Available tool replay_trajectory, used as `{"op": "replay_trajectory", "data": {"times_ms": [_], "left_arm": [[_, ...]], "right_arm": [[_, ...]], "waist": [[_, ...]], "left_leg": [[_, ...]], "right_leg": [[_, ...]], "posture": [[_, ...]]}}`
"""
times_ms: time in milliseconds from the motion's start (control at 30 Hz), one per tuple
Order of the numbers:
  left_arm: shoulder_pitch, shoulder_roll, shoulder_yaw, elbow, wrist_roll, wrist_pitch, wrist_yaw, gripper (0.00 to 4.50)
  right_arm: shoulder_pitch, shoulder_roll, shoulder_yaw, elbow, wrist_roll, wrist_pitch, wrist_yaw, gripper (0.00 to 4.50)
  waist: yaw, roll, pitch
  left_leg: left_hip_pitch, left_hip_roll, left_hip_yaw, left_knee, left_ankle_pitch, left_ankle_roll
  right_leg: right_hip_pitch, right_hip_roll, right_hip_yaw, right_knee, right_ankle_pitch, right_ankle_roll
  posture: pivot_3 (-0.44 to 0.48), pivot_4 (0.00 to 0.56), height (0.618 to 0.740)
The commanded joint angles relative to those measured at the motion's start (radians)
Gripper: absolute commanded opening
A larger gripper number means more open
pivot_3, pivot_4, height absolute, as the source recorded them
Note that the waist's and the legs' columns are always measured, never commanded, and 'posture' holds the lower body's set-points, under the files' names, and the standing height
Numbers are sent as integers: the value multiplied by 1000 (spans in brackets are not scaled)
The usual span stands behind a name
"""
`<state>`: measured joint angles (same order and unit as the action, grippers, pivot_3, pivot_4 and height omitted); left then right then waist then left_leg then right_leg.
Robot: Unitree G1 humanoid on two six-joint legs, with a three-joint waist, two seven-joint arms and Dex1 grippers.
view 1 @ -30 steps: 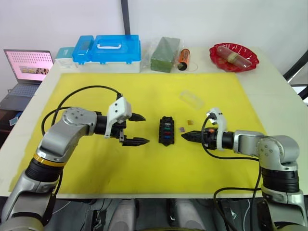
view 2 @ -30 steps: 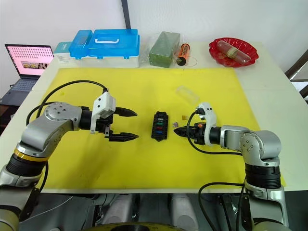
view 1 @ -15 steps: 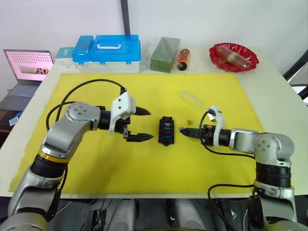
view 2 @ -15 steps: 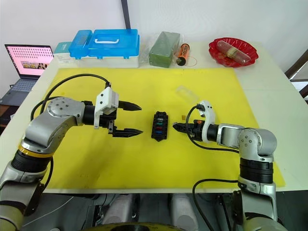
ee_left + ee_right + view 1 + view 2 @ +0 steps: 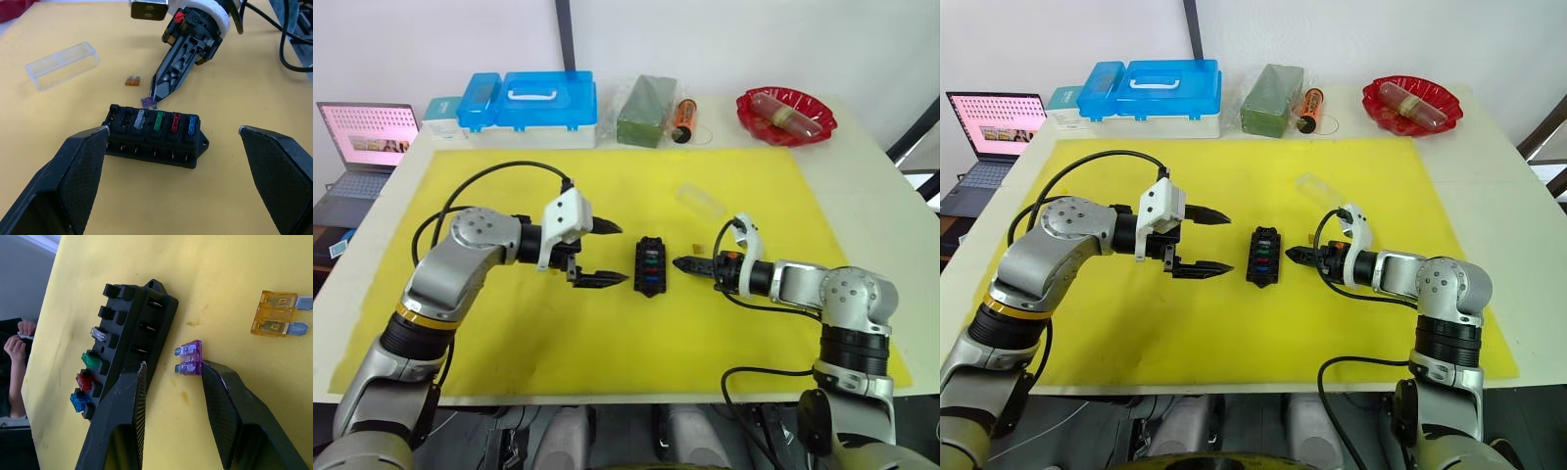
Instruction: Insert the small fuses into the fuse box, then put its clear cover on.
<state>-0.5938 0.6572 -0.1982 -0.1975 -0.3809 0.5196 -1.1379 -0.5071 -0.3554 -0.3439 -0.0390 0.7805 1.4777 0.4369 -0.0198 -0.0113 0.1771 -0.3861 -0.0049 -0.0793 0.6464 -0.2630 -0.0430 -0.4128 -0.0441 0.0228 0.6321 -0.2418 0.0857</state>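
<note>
The right tool [image 5: 168, 396] is slightly parted, its two black fingers straddling a gap just behind the purple fuse [image 5: 190, 358], and it holds nothing. That fuse lies flat on the yellow mat [image 5: 607, 196], touching or almost touching one fingertip, with its metal blades pointing toward the fuse box [image 5: 122, 340]. So the fuse sits between the right tool and the fuse box, its blades roughly crosswise to the fingers, and the next move probably turns on closing across its plastic body, not its blades.

The fuse box lies just beyond the purple fuse, long axis crosswise to the right tool's fingers. Four slots in one row hold grey, green, red and blue fuses; the two slots at the end nearest the purple fuse look empty. The orange fuse [image 5: 275, 313] lies flat on the mat near the purple one, on the side away from the fuse box. The clear cover [image 5: 62, 64] rests on the mat farther from the fuse box, past the orange fuse.

On the opposite side of the fuse box, the left tool [image 5: 605, 253] hangs wide open and empty, near the box but not touching it. The right arm is plainly the nearer to both loose fuses.
</note>
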Motion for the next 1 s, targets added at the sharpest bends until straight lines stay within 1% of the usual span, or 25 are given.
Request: {"op": "replay_trajectory", "data": {"times_ms": [33, 367, 400, 433, 533, 567, 767, 867, 900, 1000], "left_arm": [[-9, 3, 17, -20, 2, -12, 8, 4500], [-4, 3, 20, -29, -3, -8, 21, 4500], [-3, 3, 20, -30, -4, -8, 21, 4500], [-3, 4, 20, -30, -4, -8, 21, 4500], [-3, 4, 19, -30, -5, -9, 23, 4500], [-3, 4, 19, -30, -5, -9, 23, 4500], [-1, 0, 19, -32, -6, -10, 28, 4500], [2, -1, 19, -35, -6, -9, 32, 4500], [3, 0, 19, -34, -6, -10, 33, 4500], [9, 8, 24, -15, 1, -21, 29, 4500]], "right_arm": [[-18, 7, -14, 6, 9, -6, -7, 1779], [-32, 11, -21, 43, 2, -23, -23, 1779], [-33, 11, -25, 47, 1, -24, -26, 1449], [-33, 11, -26, 50, 1, -26, -27, 1245], [-33, 10, -26, 54, 5, -30, -30, 251], [-33, 10, -27, 54, 5, -30, -31, 14], [-39, 7, -45, 58, 11, -30, -38, 14], [-50, -20, -39, 34, 16, -32, -29, 14], [-62, -45, -27, 17, 15, -33, -21, 14], [-104, -179, 78, -75, 1, -67, 59, 14]], "waist": [[0, 0, 0], [0, 0, 0], [0, 0, 0], [0, 0, 0], [0, 0, 0], [0, 0, 0], [1, 0, 0], [1, 0, 0], [1, 0, 0], [4, 3, 2]], "left_leg": [[0, 0, 0, 0, 0, 0], [0, 0, 0, 0, 0, 0], [0, 0, 0, 0, 0, 0], [0, 0, 0, 0, 0, 0], [0, 0, 0, 0, 0, 0], [0, 0, 0, 0, 0, 0], [0, 0, 0, 0, 0, 0], [0, 0, 0, 0, 0, 0], [0, 0, 0, 0, 0, 0], [-1, -1, 0, 0, 0, 0]], "right_leg": [[0, 0, 0, 0, 0, 0], [0, 0, 0, 0, 0, 0], [0, 0, 0, 0, 0, 0], [0, 0, 0, 0, 0, 0], [0, 0, 0, 0, 0, 0], [0, 0, 0, 0, 0, 0], [0, 0, 0, 0, 0, 0], [0, 0, 0, 0, 0, 0], [0, 0, 0, 0, 0, 0], [0, -1, 0, 0, 0, 0]], "posture": [[0, 150, 740], [0, 150, 740], [0, 150, 740], [0, 150, 740], [0, 150, 740], [0, 150, 740], [0, 150, 740], [0, 150, 740], [0, 150, 740], [0, 150, 740]]}}
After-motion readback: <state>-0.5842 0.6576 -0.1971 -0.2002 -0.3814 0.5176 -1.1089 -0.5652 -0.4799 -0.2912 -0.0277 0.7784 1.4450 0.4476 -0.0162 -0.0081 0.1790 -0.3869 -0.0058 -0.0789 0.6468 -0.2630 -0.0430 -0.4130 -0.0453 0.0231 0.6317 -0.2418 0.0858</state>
